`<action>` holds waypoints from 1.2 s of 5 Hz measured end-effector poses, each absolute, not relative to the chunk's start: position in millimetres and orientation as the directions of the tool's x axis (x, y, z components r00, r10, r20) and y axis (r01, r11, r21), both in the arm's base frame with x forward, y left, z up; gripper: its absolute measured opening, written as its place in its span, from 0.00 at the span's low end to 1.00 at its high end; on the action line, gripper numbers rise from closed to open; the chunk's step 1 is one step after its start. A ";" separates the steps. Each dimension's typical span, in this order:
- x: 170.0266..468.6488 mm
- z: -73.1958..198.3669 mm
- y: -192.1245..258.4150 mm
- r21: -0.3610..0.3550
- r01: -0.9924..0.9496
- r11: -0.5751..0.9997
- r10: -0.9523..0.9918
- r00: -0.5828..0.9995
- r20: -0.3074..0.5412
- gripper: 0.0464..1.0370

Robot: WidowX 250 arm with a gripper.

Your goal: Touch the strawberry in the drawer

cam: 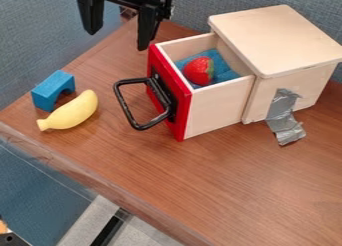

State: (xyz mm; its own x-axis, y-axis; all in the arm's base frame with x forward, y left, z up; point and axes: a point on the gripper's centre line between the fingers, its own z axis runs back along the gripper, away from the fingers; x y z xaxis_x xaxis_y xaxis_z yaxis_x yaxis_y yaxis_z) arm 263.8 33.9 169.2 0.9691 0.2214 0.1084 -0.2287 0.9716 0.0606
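At the top left of the camera view hangs the black gripper (118, 37), open, its two fingers apart with nothing between them. It is above and to the left of the wooden drawer (217, 107), which is pulled out of its box and has a red front with a black handle. Inside the drawer the red strawberry (199, 71) lies on a blue cloth (224, 71). The gripper and the strawberry are apart.
The wooden box (277, 37) stands at the upper right, with silver tape (284, 117) on its side. A yellow banana (70, 111) and a blue arch block (52, 90) lie at the left. The table's front edge (87, 175) runs diagonally below.
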 end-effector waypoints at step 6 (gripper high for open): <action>386.1 150.7 -15.0 0.061 -0.006 0.998 -0.002 0.991 0.132 0.96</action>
